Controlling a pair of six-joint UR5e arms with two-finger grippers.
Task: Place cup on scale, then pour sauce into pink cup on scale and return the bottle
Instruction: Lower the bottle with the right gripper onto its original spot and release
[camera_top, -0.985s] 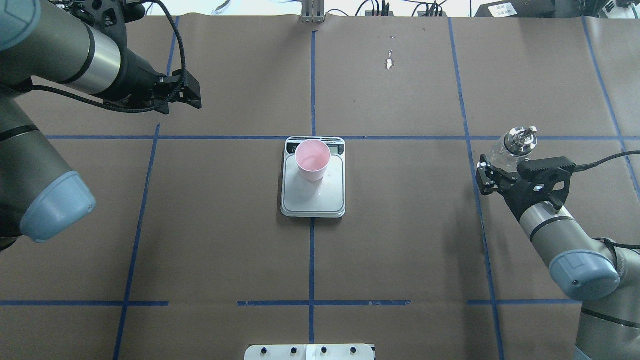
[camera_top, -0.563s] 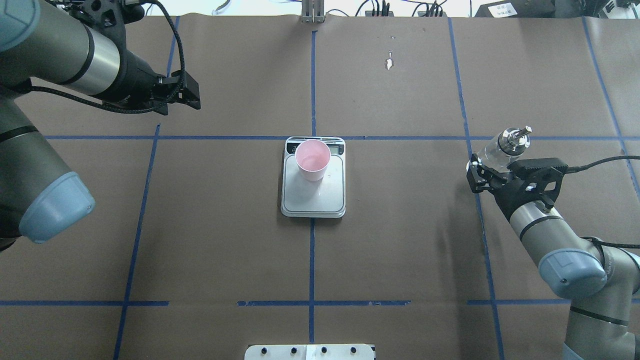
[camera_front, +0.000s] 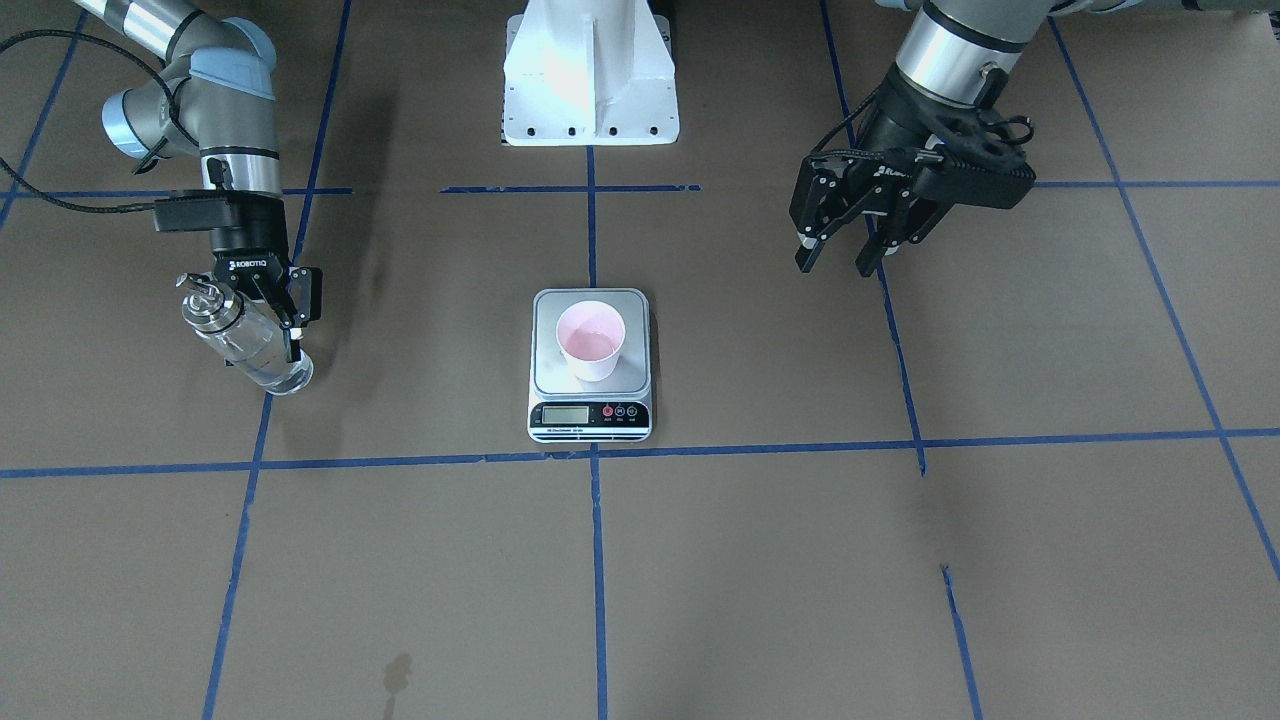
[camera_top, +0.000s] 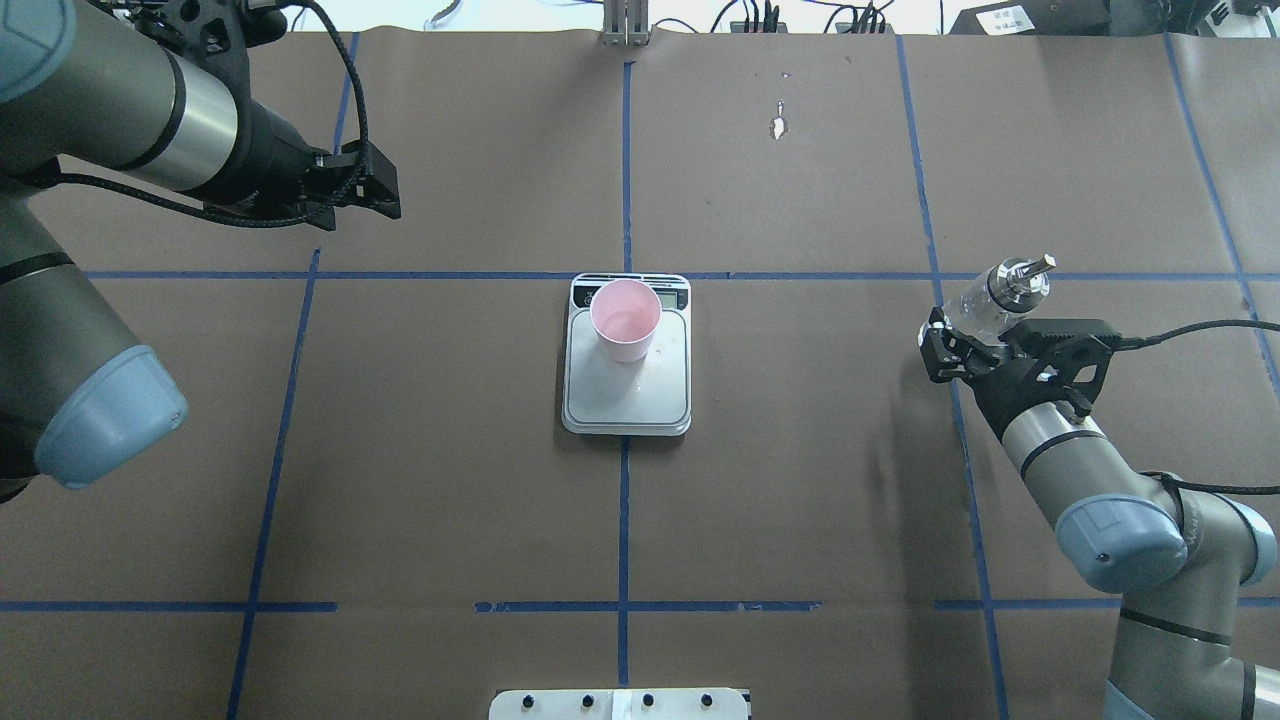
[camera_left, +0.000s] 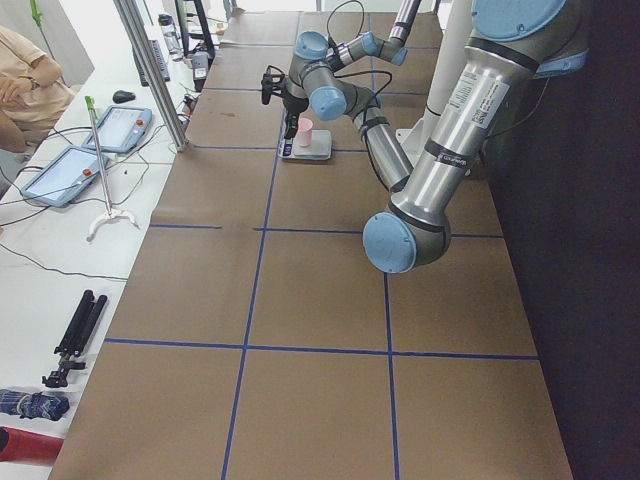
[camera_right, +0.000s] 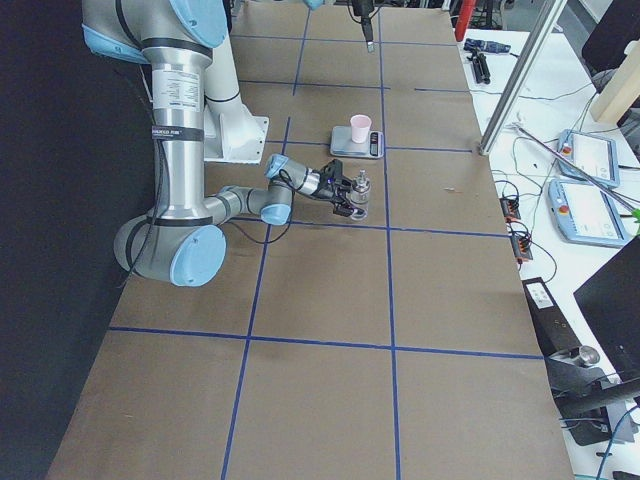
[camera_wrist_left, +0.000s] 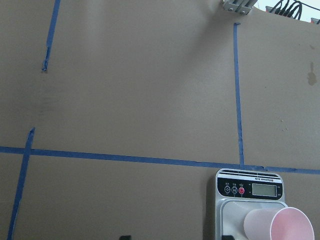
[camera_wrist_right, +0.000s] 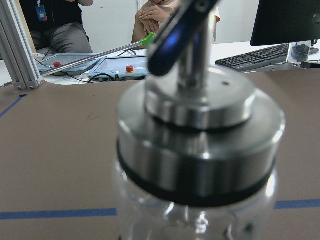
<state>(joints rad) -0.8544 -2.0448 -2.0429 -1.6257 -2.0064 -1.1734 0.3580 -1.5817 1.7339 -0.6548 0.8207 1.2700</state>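
The pink cup (camera_top: 625, 320) stands upright on the silver scale (camera_top: 627, 400) at the table's centre, with a gleam of liquid in its bottom (camera_front: 590, 345). My right gripper (camera_top: 962, 335) is shut on the clear glass bottle (camera_top: 985, 300), which is tilted with its silver spout cap (camera_top: 1015, 278) pointing away from the scale. It hangs low over the table at my right; in the front view the bottle (camera_front: 245, 345) has its base near the paper. The cap fills the right wrist view (camera_wrist_right: 200, 130). My left gripper (camera_front: 834, 265) is open and empty, raised at my far left.
The white robot base plate (camera_front: 590, 80) sits at my edge of the table. Blue tape lines (camera_top: 625, 520) cross the brown paper. A small white scuff (camera_top: 778, 125) marks the far side. Operators and tablets (camera_wrist_right: 115, 65) are beyond the far edge.
My right arm has moved the bottle lower and slightly toward the table's centre, and the bottle is more tilted. The left arm, cup and scale have stayed put.
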